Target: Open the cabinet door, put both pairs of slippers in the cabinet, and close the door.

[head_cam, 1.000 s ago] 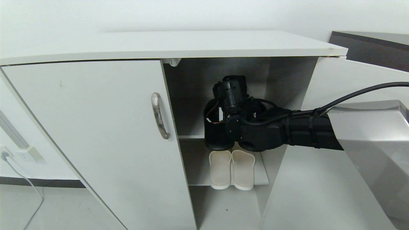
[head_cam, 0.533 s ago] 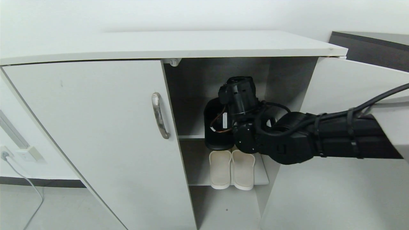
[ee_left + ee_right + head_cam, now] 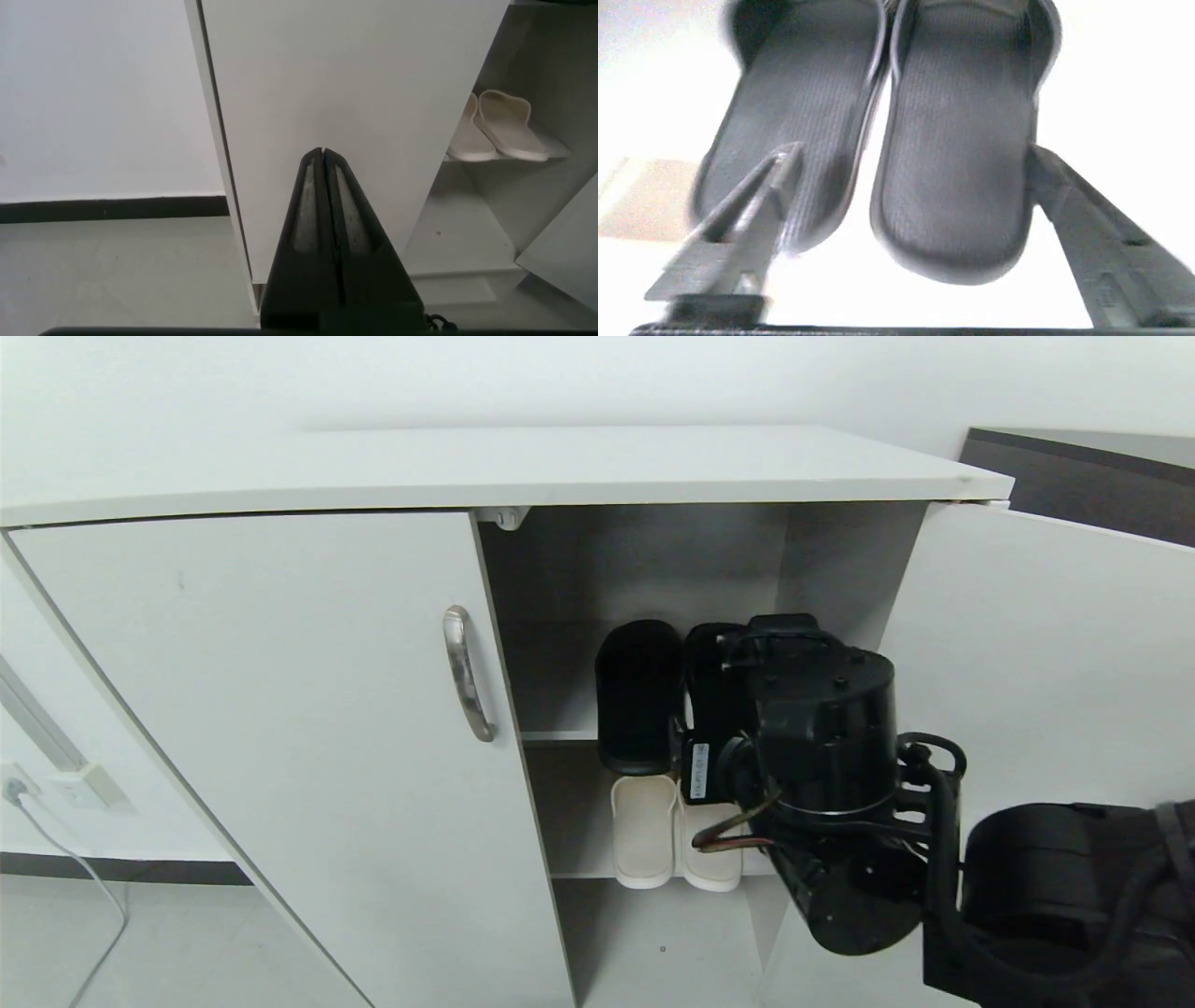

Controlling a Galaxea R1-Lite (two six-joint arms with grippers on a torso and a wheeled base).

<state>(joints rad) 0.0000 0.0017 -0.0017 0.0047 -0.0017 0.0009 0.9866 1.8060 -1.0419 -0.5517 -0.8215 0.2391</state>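
Pulled back to lower right, the right gripper (image 3: 913, 161), fingers spread, has left the black slippers (image 3: 639, 695) mid-frame in the cabinet (image 3: 560, 467), above the white slippers (image 3: 644, 831); left gripper (image 3: 322, 161) fingers pressed together.

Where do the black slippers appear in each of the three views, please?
Head view: black slippers on the upper shelf of the open cabinet.
Right wrist view: black slippers straight ahead of the open right pincer.
Left wrist view: the frame ends at the lower shelf beneath them.
Shared landmark: white slippers on that lower shelf.
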